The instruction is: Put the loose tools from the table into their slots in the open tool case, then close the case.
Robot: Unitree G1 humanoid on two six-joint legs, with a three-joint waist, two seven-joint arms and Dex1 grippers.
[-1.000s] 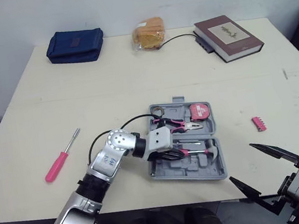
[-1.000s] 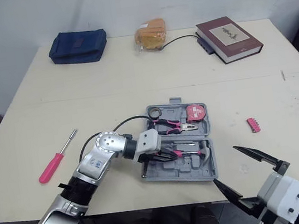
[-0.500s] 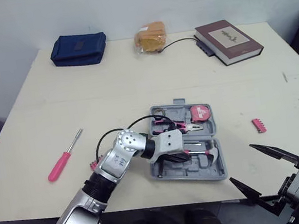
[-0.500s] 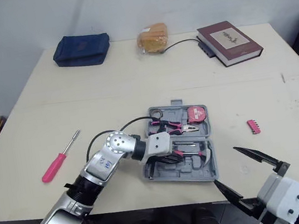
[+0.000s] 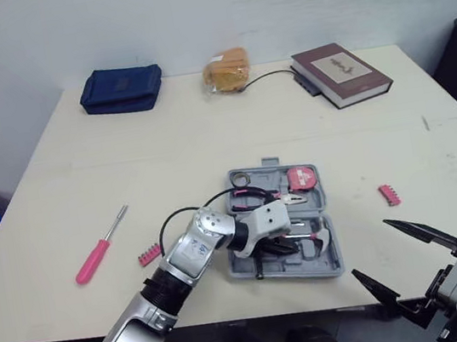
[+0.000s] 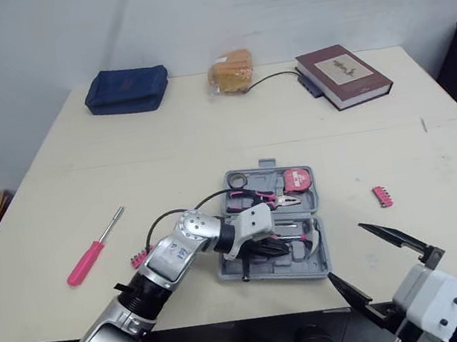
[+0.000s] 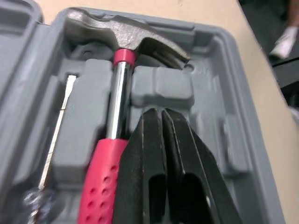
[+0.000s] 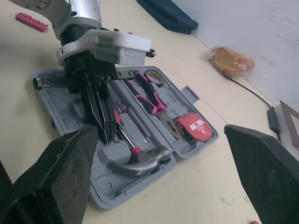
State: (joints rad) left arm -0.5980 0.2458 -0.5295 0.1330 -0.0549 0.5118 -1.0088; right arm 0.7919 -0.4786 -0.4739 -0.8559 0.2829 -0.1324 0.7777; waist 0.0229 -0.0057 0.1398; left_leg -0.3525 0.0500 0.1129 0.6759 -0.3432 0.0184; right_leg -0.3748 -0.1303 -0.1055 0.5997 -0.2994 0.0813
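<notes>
The left fingers point(image 7: 145, 156) are pressed together and empty; the wrist view puts them just beside the hammer point(image 7: 122, 70) in the open case point(image 5: 337, 251). The right fingers point(image 5: 417, 232) spread wide off the table point(image 5: 205, 131) edge. The screwdriver point(image 5: 95, 255) lies loose, well apart.
</notes>
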